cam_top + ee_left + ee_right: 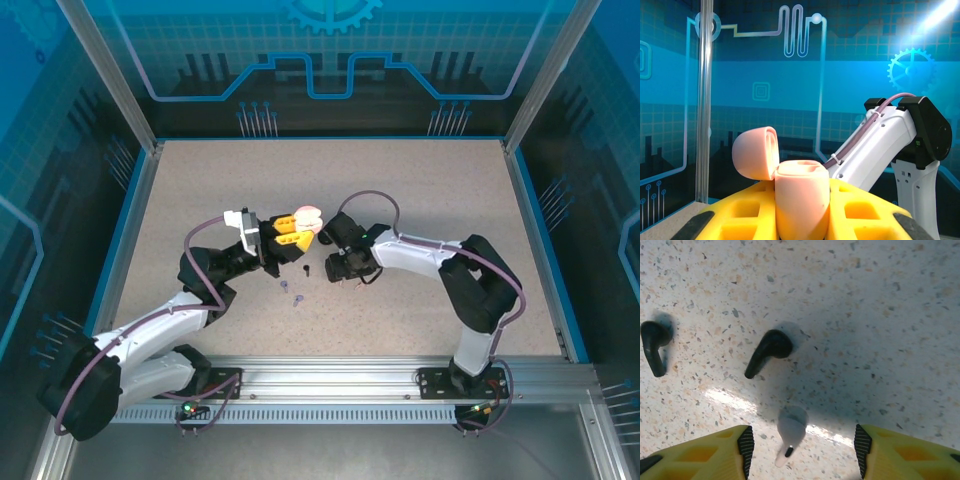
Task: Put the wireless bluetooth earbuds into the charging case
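My left gripper (296,228) is shut on the body of a pale pink charging case (802,200), held upright above the table between the yellow fingers (735,220). Its hinged lid (755,152) stands open to the left, and the case (308,217) also shows from above. My right gripper (802,447) hangs open, pointing down at the table. A pale earbud (790,432) lies between its fingertips, touching neither. Two black earbuds (771,347) (654,342) lie beyond it. From above, small earbuds (303,268) (285,285) (298,297) lie below the case.
The right arm's white forearm (885,145) stands close behind the held case. The speckled table (420,190) is bounded by a blue rim and patterned walls (330,60). Both wrists meet near the table's middle (340,262).
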Motion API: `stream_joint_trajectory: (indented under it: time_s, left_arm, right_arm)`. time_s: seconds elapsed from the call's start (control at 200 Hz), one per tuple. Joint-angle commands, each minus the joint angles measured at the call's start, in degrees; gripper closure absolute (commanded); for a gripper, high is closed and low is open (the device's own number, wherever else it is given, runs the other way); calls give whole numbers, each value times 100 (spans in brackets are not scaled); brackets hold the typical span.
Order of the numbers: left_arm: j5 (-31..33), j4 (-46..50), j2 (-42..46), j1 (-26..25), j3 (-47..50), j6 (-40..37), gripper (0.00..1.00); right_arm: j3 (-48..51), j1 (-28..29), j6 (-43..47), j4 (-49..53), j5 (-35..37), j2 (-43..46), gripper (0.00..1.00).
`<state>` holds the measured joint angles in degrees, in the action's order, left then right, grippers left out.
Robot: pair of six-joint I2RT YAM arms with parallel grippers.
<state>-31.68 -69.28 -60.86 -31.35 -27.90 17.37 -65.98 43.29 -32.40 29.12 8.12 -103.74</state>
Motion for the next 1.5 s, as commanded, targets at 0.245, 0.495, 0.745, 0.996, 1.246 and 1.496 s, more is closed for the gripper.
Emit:
stream_joint_trajectory:
  time_s: [0.245,0.495,0.745,0.996,1.246,1.496]
  left_arm:
    - [111,-19,156,-42,70,-208,93]
    - [122,2,171,-43,60,-216,93]
    - [139,17,180,-41,65,-209,93]
    - [143,27,171,-45,62,-192,93]
    - [144,36,171,-44,51,-190,93]
    - [151,51,164,-38,56,-191,92]
  right_arm:
    - [-402,168,32,399,-17,-414,46]
    - [-347,238,114,567,-5,-373,46]
    - [-338,328,190,814,242,-383,47]
    - [-232,334,181,870,397,-304,51]
    - [-223,338,199,976,485,-304,53]
    - [-205,336,254,937,377,-149,53]
